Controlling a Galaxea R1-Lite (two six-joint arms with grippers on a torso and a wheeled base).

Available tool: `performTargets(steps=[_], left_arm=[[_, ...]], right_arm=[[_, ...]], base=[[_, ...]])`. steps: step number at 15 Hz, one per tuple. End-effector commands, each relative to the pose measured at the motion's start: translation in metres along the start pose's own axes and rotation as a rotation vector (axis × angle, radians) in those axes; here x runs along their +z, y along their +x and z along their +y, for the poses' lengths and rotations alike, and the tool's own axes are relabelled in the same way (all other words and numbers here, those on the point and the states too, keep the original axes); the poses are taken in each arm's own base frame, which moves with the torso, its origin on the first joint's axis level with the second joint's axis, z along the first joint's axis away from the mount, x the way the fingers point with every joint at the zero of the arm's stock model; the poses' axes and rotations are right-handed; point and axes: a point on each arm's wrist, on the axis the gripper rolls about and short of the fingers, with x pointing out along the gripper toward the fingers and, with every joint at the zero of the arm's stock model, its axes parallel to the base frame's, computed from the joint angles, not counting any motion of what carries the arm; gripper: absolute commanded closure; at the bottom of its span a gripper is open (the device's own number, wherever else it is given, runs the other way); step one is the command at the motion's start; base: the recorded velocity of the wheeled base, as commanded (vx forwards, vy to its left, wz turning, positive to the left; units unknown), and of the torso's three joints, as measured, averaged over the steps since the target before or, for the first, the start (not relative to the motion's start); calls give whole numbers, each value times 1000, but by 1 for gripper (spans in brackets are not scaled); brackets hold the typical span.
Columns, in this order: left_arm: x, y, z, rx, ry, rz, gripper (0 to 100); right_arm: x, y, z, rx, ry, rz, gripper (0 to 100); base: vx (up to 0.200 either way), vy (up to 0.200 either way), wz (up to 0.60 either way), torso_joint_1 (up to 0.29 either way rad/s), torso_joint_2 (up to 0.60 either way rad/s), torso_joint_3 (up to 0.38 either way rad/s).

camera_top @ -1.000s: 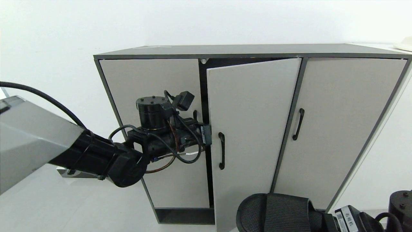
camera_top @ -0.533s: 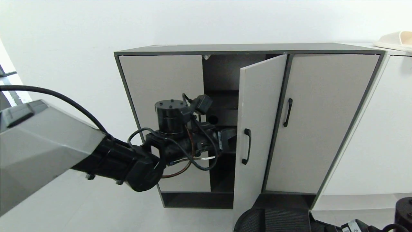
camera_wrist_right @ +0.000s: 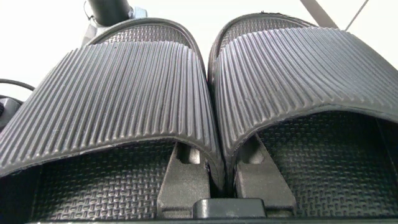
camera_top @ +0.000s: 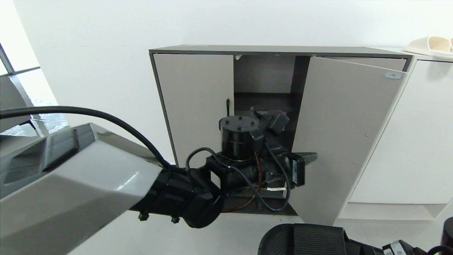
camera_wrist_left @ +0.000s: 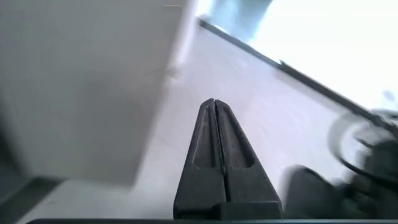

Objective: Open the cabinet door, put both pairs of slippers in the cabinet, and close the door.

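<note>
Cabinet (camera_top: pixel 276 49) stands against the wall. Its middle door (camera_top: pixel 339 141) is wide open, angled toward the cabinet's right side and covering most of the right-hand door (camera_top: pixel 368 62) behind it. Left door (camera_top: pixel 194 106) is shut. Between the two is a tall dark bay running the cabinet's full height. A strip of floor (camera_top: pixel 240 233) lies in front of it.

Left gripper (camera_top: pixel 313 156) sits in front of that bay at about mid-height, with its tip just beside the open door's inner face. I can't tell from here whether it touches. In the left wrist view the left gripper (camera_wrist_left: pixel 214 106) has both fingers pressed together with nothing between them.

Inside the bay there is one shelf (camera_top: pixel 263 97) in the upper part, with a light grey back panel above it. Much of the bay below the shelf is hidden behind my left arm.

Right gripper (camera_wrist_right: pixel 221 180) is clamped on the black slippers (camera_wrist_right: pixel 205 93). They sit side by side, one finger under each strap, and the two adjoining side walls are pinched between the fingers (camera_wrist_right: pixel 183 180). In the head view the black slippers (camera_top: pixel 300 239) are low in front of the cabinet, under the open door's bottom corner, cut off by the frame edge.

Pale slippers (camera_top: pixel 430 45) lie on top of the white unit (camera_top: pixel 407 148) against the cabinet's right side, and they are partly cut off.
</note>
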Motion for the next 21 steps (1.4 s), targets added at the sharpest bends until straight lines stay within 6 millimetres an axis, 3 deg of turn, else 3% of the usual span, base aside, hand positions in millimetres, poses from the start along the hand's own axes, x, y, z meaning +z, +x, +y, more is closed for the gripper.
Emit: performTargets(steps=[1,2,4,5,7,9,10,11,12,13,16,17,19,21], left_arm=[[29,-42,19,138,15,-63,100],[45,-91,23,333,35,-66,100],[53,-194,22,937,157,32,100],[47,-232,6,1024,161,11,100],[30,-310,-53,1090,200,-132,100],[8,-365,-114,1197,295,-301,100],[-8,-384,-135,1344,307,-319,100],[-44,-402,-159,1456,317,-280,100],[-86,-411,-173,1501,325,-188,100],[-112,-412,-175,1563,289,-126,100],[-126,-406,-158,1530,238,-160,100],[-142,-400,-142,1431,247,-128,100],[-146,-391,-136,1164,284,-185,100],[-148,-391,-136,1138,283,-167,100]], right_arm=[[0,1,-3,-9,3,1,100],[3,1,-12,-80,8,-3,100],[7,3,-24,-307,82,12,100],[12,1,-28,-465,108,2,100],[19,1,-36,-750,180,-19,100],[19,0,-36,-919,208,-17,100],[23,1,-40,-979,222,-40,100],[33,4,-46,-1038,233,-90,100],[33,3,-47,-1079,246,-98,100],[32,2,-46,-1087,249,-92,100],[29,2,-44,-1081,250,-78,100],[27,0,-42,-1078,251,-75,100],[27,-4,-37,-1067,246,-99,100],[28,-1,-33,-1042,239,-117,100]], base=[[0,0,0,0,0,0],[0,0,0,0,0,0],[0,0,0,0,0,0],[0,0,0,0,0,0],[0,0,0,0,0,0],[0,0,0,0,0,0],[0,0,0,0,0,0],[0,0,0,0,0,0],[0,0,0,0,0,0],[0,0,0,0,0,0],[0,0,0,0,0,0],[0,0,0,0,0,0],[0,0,0,0,0,0],[0,0,0,0,0,0]])
